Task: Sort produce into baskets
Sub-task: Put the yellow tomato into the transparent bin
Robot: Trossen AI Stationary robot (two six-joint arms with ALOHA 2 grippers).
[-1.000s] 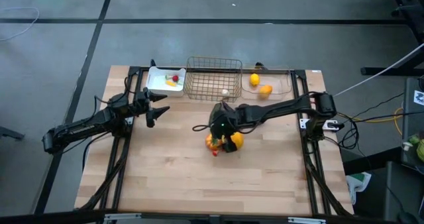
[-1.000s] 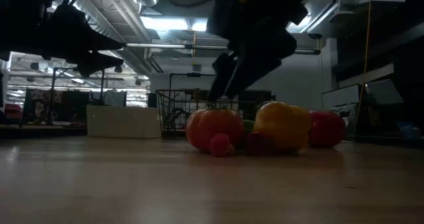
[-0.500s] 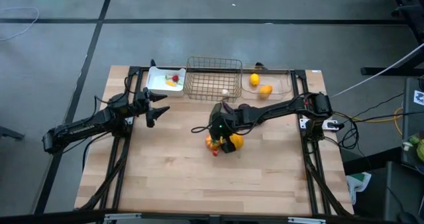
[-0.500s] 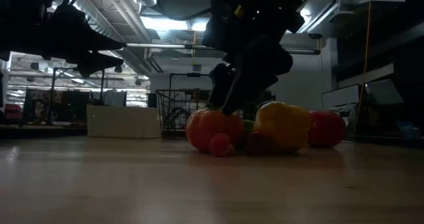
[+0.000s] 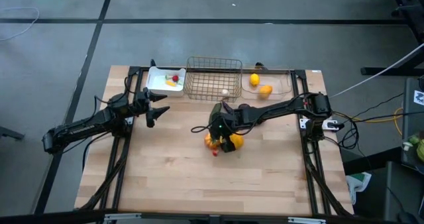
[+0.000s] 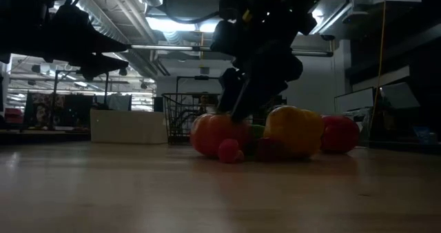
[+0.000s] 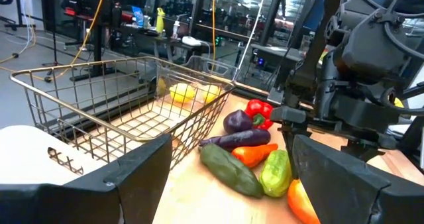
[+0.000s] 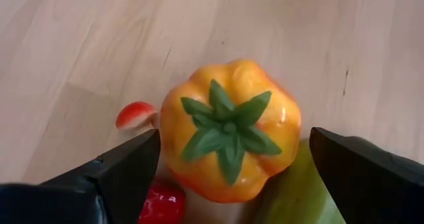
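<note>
1. Mid-table, over the produce pile (image 5: 222, 142), the right gripper (image 8: 232, 159) hangs with its jaws spread wide, nothing held, straddling an orange pepper (image 8: 228, 128) with a green stem.
2. Its fingers (image 8: 109, 174) stand clear of the pepper on both sides; contact not made yet, as far as I can tell.
3. Neighbours are tight: a small red-and-white piece (image 8: 136, 113) on one side, a red piece (image 8: 162, 203) and something green (image 8: 301, 191) pressed against the pepper. From table level the pile reads as orange pepper, yellow pepper (image 6: 294, 131), red pepper (image 6: 340, 134) and a tiny red piece (image 6: 228, 150) in front.
4. Step in hand, by my read: grasp the orange pepper. Do it well: drop straight down, keep the stem centred between the jaws, close across the widest part, and lift vertically so the neighbours don't roll.
5. Risk: a finger landing on the small piece or the green item and scattering the pile.
6. Targets sit along the far edge: white tray (image 5: 159, 77), wire basket (image 5: 213, 79), clear bin (image 5: 278, 83) already holding a lemon (image 5: 254, 79) and an orange fruit (image 5: 265, 89).
7. Left gripper (image 5: 159, 110) waits near the tray, jaws wide and empty.
</note>
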